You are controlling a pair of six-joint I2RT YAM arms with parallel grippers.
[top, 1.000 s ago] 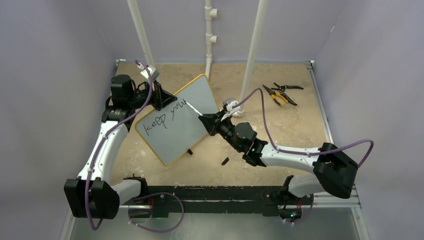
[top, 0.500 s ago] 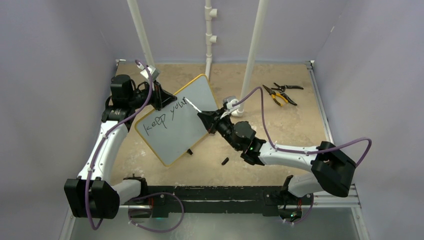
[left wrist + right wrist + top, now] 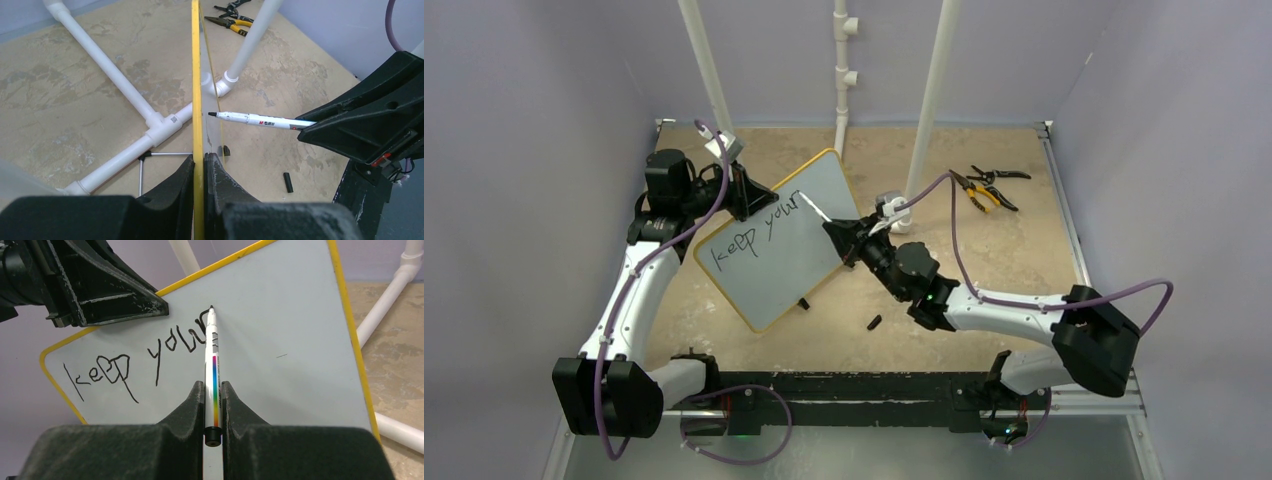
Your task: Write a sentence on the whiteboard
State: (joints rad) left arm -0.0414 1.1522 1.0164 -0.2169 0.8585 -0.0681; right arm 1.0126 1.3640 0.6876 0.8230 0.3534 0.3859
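Observation:
The whiteboard [image 3: 784, 250], pale with a yellow frame, stands tilted on the table. My left gripper [image 3: 746, 192] is shut on its top-left frame edge [image 3: 198, 150]. The sentence [image 3: 135, 357] on it reads "keep your" in one black line [image 3: 754, 232]. My right gripper [image 3: 842, 238] is shut on a white marker [image 3: 212, 365] with a rainbow stripe. The marker tip [image 3: 211, 308] is at the board's surface just past the last letter. The marker also shows in the left wrist view [image 3: 260, 120], its tip close to the board.
A black marker cap [image 3: 874, 322] lies on the table by the right arm. Pliers with yellow handles [image 3: 972, 193] and black cutters [image 3: 996, 178] lie at the back right. White pipe posts [image 3: 924, 110] rise behind the board.
The right gripper has moved the marker tip slightly right and up along the board, adding the final "r" to "your". The left arm and board stay still.

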